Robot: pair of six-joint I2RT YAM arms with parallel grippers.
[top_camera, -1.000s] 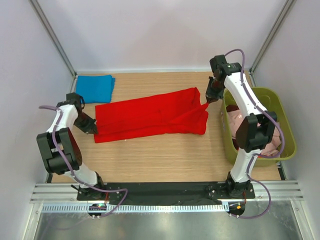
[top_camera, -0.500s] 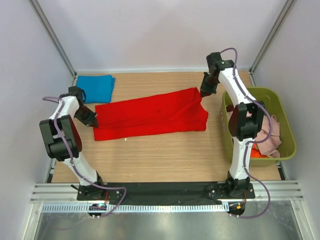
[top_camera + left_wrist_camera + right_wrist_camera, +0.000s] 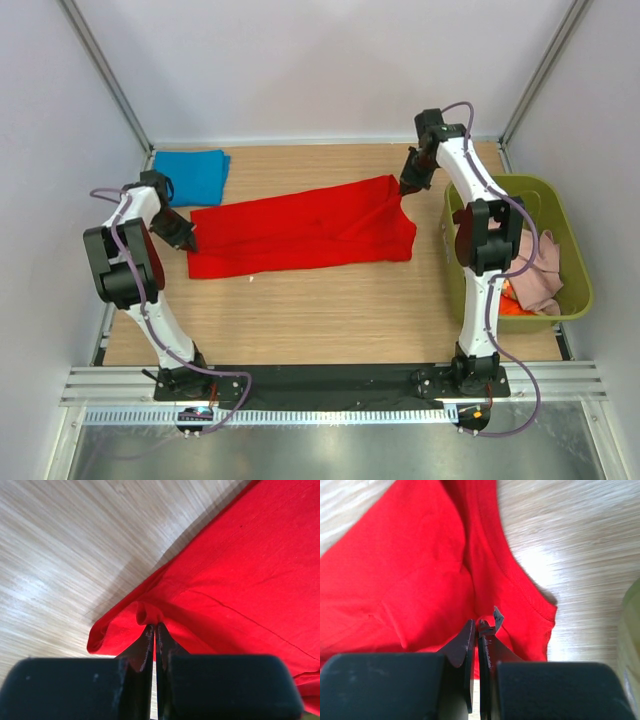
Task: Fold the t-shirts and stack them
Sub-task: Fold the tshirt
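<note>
A bright red t-shirt [image 3: 300, 230] lies stretched across the middle of the wooden table. My left gripper [image 3: 189, 240] is shut on its left edge; the left wrist view shows the red cloth [image 3: 235, 580] pinched between the closed jaws [image 3: 155, 630]. My right gripper [image 3: 403, 190] is shut on the shirt's far right corner, and the right wrist view shows the cloth [image 3: 420, 580] bunched at the jaw tips [image 3: 479, 627]. A folded blue t-shirt [image 3: 190, 175] lies at the back left. Pale pink [image 3: 535, 270] and orange [image 3: 515, 305] shirts lie in the bin.
An olive-green plastic bin [image 3: 575, 250] stands at the right edge of the table, right beside my right arm. White walls and metal posts enclose the table at the back and sides. The bin's rim shows at the right edge of the right wrist view [image 3: 632, 645].
My right gripper has moved back and left with the shirt corner, lowering it toward the shirt's back edge. My left gripper has shifted slightly back. The shirt lies more stretched and flatter.
</note>
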